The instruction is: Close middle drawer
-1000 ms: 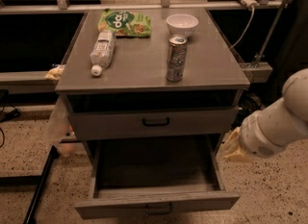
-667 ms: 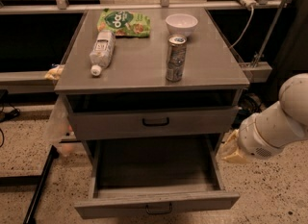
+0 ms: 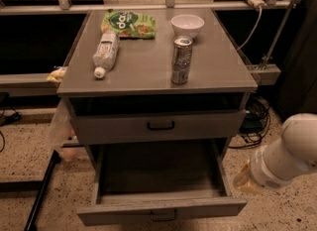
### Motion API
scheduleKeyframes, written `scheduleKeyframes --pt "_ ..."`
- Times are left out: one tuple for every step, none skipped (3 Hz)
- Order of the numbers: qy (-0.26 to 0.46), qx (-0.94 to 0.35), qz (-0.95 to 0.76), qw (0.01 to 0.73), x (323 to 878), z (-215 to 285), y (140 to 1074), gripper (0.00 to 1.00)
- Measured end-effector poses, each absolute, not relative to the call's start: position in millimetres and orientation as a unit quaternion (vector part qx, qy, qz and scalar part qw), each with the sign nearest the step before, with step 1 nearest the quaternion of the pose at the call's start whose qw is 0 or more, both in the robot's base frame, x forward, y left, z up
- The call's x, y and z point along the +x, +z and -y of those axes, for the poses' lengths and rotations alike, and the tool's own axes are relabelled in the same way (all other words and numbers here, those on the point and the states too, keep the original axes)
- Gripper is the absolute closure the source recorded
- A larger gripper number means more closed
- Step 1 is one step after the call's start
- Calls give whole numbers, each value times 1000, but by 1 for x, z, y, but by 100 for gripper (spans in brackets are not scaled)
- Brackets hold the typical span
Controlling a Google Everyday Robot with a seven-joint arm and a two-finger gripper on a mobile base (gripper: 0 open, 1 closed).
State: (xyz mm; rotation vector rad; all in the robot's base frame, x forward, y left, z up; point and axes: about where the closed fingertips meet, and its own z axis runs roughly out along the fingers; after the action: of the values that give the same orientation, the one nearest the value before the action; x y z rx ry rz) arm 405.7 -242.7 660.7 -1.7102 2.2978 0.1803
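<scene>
The middle drawer (image 3: 208,209) stands pulled far out at the cabinet's foot, its low front and black handle (image 3: 163,216) nearest the camera. The taller drawer front (image 3: 114,127) sits above it. My gripper (image 3: 245,179) hangs just right of the open drawer's side. I cannot tell how wide it is.

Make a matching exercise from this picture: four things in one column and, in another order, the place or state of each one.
Things:
1. plastic bottle
2. can
3. middle drawer
4. gripper

Places or states:
A. pulled far out
B. lying on its side on the cabinet top
C. low down, at the right of the open drawer
D. standing upright on the cabinet top

Pairs: 1-B; 2-D; 3-A; 4-C
</scene>
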Motion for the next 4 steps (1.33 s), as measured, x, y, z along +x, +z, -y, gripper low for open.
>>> scheduleKeyframes --pt "79 -587 -796 120 388 257 603 100" --pt "124 -586 -790 134 380 259 527 100" --pt "124 -586 -790 134 380 259 528 100" --pt "107 -608 -775 134 381 256 508 100"
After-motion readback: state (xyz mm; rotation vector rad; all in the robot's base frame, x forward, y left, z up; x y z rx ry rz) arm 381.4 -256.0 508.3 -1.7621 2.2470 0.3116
